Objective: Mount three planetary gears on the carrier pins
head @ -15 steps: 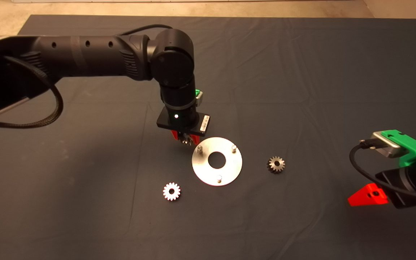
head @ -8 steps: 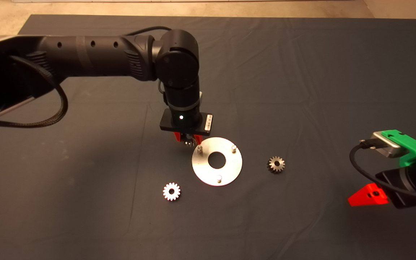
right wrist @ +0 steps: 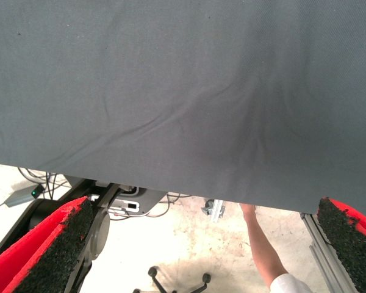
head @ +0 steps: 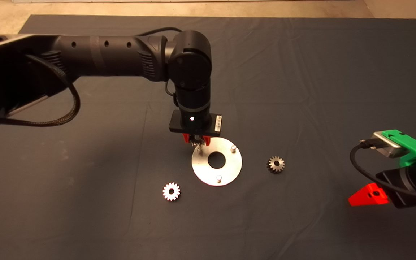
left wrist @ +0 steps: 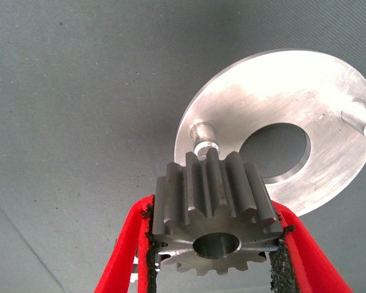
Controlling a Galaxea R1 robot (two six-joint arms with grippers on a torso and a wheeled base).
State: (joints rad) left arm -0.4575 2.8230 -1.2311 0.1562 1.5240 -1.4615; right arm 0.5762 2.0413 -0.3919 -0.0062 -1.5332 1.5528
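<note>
From above, the left claw point(head: 196, 141), pinching a small grey toothed metal gear point(head: 196, 144), is being seen shifted rightward since a second ago, now over the far-left silver pin point(head: 199, 151) of the flat shiny round plate point(head: 217, 161); seating is judged imminent. Two gears point(head: 171, 191) point(head: 276, 164) are lying on the dark tabletop point(head: 302, 72). At the left wrist, the gear point(left wrist: 215, 210) is being gripped just beside the pin point(left wrist: 202, 135). At the right wrist, the parked right claw point(right wrist: 201, 256) is being held spread, a person's arm point(right wrist: 262, 253) showing beyond the mat.

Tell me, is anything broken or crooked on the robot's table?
Nothing stands out. The round plate lies flat with its three pins upright and bare. Two gears lie flat on the mat. The left gripper holds a third gear beside the far-left pin. The right gripper waits at the edge.
</note>
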